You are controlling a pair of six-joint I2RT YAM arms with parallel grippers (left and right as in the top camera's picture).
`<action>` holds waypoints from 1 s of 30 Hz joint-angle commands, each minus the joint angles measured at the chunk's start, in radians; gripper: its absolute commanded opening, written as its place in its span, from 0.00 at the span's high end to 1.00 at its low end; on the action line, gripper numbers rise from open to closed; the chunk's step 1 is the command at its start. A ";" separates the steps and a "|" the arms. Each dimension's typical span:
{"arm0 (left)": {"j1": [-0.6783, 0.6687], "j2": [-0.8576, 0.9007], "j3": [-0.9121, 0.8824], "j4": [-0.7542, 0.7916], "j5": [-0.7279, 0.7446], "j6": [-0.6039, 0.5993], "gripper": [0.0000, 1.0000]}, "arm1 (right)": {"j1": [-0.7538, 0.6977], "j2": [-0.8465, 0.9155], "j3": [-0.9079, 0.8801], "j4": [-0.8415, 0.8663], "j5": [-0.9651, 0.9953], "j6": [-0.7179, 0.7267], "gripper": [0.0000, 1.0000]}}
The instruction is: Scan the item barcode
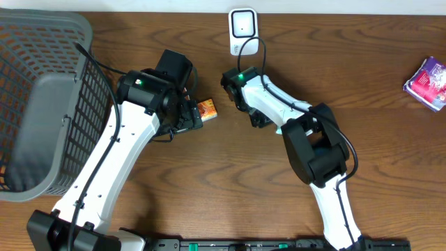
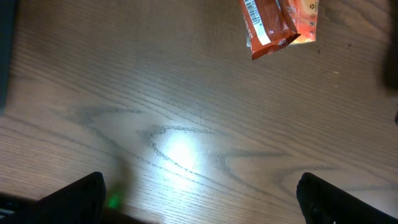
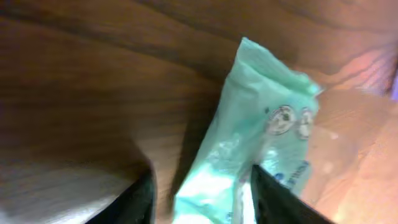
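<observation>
1. Pincer on my left [image 2: 202, 196]: wide open over bench [image 2: 186, 93], orange packet [image 2: 277, 22] lying near.
2. My right pincer [image 3: 199, 193]: jaws apart, green packet [image 3: 261, 112] between them.

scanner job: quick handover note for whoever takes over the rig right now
left end effector: open, empty, over the table; orange packet just ahead of it, barcode showing.
right end effector: jaws straddle a mint-green packet; grip unclear.
scanner at the far edge between the arms; purple packet far right, grey basket far left.
done: no scan evident.
left: lift a packet, show its barcode to the scanner.
</observation>
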 commanded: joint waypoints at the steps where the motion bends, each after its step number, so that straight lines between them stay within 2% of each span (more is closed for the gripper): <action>1: 0.001 0.006 0.000 -0.004 -0.006 0.017 0.02 | -0.014 0.025 -0.007 -0.017 -0.005 0.019 0.57; 8: 0.001 0.006 0.000 -0.004 -0.006 0.017 0.02 | -0.021 0.025 0.066 -0.122 0.071 0.019 0.53; 12: 0.001 0.006 0.000 -0.004 -0.006 0.017 0.02 | -0.044 0.025 0.066 -0.144 0.070 0.043 0.35; 18: 0.001 0.006 0.000 -0.004 -0.006 0.017 0.02 | -0.108 0.025 0.056 -0.128 0.002 0.045 0.37; 21: 0.001 0.006 0.000 -0.004 -0.006 0.017 0.02 | -0.137 0.025 0.034 -0.093 -0.058 0.043 0.45; 24: 0.001 0.006 0.000 -0.004 -0.006 0.017 0.02 | -0.163 0.025 0.013 -0.062 -0.123 0.019 0.74; 25: 0.001 0.006 0.000 -0.004 -0.006 0.017 0.02 | -0.169 0.025 0.012 -0.059 -0.141 0.014 0.79; 30: 0.001 0.006 0.000 -0.004 -0.006 0.017 0.02 | -0.196 0.025 0.039 -0.044 -0.320 -0.088 0.91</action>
